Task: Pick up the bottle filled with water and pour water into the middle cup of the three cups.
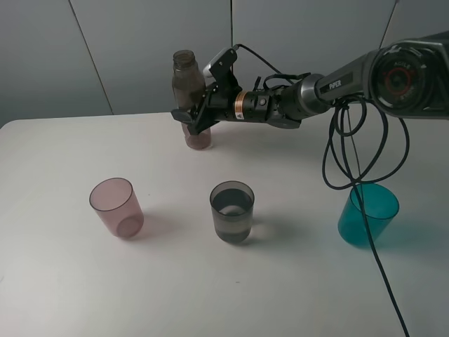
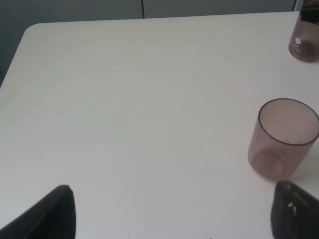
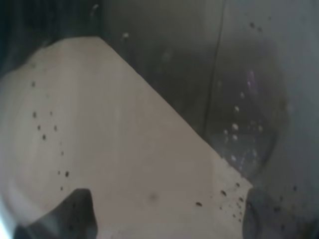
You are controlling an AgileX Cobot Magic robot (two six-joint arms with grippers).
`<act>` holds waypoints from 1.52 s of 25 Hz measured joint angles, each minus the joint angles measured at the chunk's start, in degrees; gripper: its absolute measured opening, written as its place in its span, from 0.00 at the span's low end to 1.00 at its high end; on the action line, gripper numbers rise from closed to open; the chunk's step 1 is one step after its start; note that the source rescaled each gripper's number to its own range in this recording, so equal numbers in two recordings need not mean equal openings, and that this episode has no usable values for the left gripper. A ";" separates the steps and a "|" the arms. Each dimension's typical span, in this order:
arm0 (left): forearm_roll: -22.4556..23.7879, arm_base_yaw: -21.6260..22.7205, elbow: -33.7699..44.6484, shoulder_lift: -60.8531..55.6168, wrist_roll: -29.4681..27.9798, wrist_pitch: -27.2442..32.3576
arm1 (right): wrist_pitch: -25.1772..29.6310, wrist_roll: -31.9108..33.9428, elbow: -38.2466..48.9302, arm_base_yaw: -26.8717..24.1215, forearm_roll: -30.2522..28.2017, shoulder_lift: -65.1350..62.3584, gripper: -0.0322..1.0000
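Right gripper (image 1: pixel 194 116): closed around the bottle (image 1: pixel 187 83), long axis upright, at the table's far side. Middle cup (image 1: pixel 232 211): nearer the camera, well apart from the bottle. Left gripper (image 2: pixel 174 213): spread, empty.

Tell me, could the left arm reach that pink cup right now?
Probably yes. The pink cup stands close in front of its open jaws, with only bare table between, and the right arm is at the back holding the bottle.
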 joint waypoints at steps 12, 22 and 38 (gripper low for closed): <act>0.00 0.00 0.00 0.00 0.00 0.00 | 1.27 0.83 0.00 0.00 -0.10 0.00 0.03; 0.00 0.00 0.00 0.00 0.00 0.00 | 1.16 6.05 0.00 0.00 -0.10 -0.10 0.98; 0.00 0.00 0.00 0.00 0.00 0.00 | 5.49 8.45 0.00 0.00 -0.46 -1.55 1.00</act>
